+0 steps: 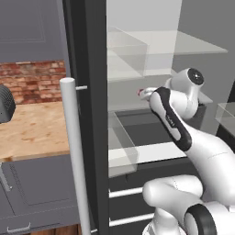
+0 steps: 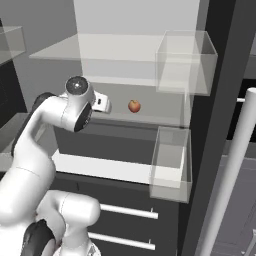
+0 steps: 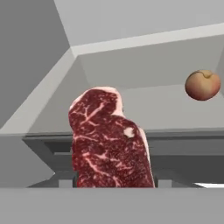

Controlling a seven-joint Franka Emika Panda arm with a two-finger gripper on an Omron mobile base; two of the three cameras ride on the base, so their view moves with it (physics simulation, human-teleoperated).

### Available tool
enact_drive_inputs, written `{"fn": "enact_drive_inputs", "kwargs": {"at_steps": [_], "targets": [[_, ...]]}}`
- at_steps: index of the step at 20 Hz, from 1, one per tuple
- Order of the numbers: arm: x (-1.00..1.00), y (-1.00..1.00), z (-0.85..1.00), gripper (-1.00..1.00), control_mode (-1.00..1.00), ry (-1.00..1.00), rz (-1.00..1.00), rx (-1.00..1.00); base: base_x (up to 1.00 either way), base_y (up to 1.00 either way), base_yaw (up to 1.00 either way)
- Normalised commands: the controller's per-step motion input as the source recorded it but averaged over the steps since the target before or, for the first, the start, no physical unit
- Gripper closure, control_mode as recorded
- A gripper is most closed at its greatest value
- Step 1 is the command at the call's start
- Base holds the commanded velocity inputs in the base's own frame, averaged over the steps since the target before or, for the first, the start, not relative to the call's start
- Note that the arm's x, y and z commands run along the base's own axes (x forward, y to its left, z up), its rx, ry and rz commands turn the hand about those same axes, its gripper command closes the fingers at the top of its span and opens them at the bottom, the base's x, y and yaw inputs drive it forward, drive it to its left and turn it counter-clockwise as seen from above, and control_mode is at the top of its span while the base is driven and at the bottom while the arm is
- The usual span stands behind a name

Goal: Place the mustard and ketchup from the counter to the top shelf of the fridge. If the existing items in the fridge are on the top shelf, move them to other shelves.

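The meat (image 3: 109, 140) stands straight before the hand, long axis upright, apple (image 3: 203, 85) well right; grip unclear

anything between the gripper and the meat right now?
Nothing visible. In the hand view the meat sits directly ahead, close to the camera, unobstructed. The apple sits apart, off to the side on the same fridge shelf, out of the approach line.

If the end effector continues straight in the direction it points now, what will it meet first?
Most likely the raw meat: it stands directly ahead in the hand view, large and close. The apple lies off to one side, farther back, so it is out of that line. The exact gap to the meat is unclear.
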Motion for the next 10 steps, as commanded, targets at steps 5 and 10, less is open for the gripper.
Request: {"fn": "enact_drive_inputs", "kwargs": {"at_steps": [5,10], "targets": [[0.76,0.05,-0.04,1.0,-1.0,0.0,0.0,0.0,0.0,0.0,0.0],[0.71,0.09,-0.41,1.0,-1.0,0.0,0.0,0.0,0.0,0.0,0.0]]}}
